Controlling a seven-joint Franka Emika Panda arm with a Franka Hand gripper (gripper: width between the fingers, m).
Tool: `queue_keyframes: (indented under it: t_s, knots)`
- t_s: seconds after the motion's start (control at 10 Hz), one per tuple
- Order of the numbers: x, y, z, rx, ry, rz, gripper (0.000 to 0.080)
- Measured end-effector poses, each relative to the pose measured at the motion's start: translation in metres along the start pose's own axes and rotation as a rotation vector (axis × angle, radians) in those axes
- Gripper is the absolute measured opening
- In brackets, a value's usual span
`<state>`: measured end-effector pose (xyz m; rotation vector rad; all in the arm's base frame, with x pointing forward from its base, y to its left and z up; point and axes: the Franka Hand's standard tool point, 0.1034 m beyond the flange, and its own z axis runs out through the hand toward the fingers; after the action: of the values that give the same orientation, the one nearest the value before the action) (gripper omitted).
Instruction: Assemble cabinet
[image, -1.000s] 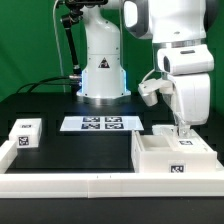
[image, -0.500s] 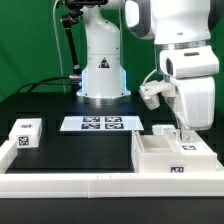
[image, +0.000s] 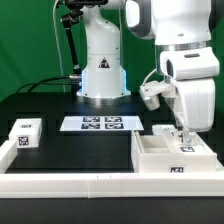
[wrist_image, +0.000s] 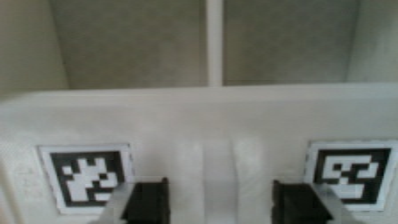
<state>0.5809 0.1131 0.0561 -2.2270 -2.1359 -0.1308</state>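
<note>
The cabinet body (image: 172, 158) is a white open tray with black-and-white tags, standing at the exterior view's right front. My gripper (image: 184, 137) hangs straight down over the tray, fingertips at the white panel in it. In the wrist view the gripper (wrist_image: 217, 205) is nearly shut. Its dark fingers (wrist_image: 146, 203) stand on either side of a white cabinet wall (wrist_image: 214, 130) that bears two tags (wrist_image: 86, 172). Nothing is held. A small white tagged box (image: 24, 133) lies at the exterior view's left.
The marker board (image: 99, 124) lies flat in the middle in front of the robot base (image: 103, 70). A small white piece (image: 162, 129) sits just behind the tray. A long white border rail (image: 70, 184) runs along the front edge.
The arm shifted slightly toward the front and is now still. The tagged white panel in the tray has slid toward the front.
</note>
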Motion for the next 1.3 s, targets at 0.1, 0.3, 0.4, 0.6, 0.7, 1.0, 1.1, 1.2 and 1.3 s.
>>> queue_keyframes:
  t_s: [0.1, 0.3, 0.4, 0.6, 0.7, 1.0, 1.1, 1.2, 1.3]
  knots:
    - [0.000, 0.000, 0.000, 0.000, 0.000, 0.000, 0.0409]
    - [0.000, 0.002, -0.004, -0.007, -0.001, 0.002, 0.0583]
    - [-0.001, 0.001, -0.006, -0.011, -0.002, 0.003, 0.0737]
    - [-0.002, -0.007, -0.018, -0.033, -0.007, 0.041, 0.0790]
    - [-0.003, -0.018, -0.023, -0.035, -0.013, 0.067, 0.0790]
    - [-0.003, -0.051, -0.031, -0.046, -0.025, 0.110, 0.0797]
    - [-0.005, -0.060, -0.029, -0.051, -0.022, 0.110, 0.0797]
    - [-0.008, -0.068, -0.025, -0.053, -0.020, 0.111, 0.0797]
    - [-0.009, -0.074, -0.021, -0.044, -0.022, 0.112, 0.0797]
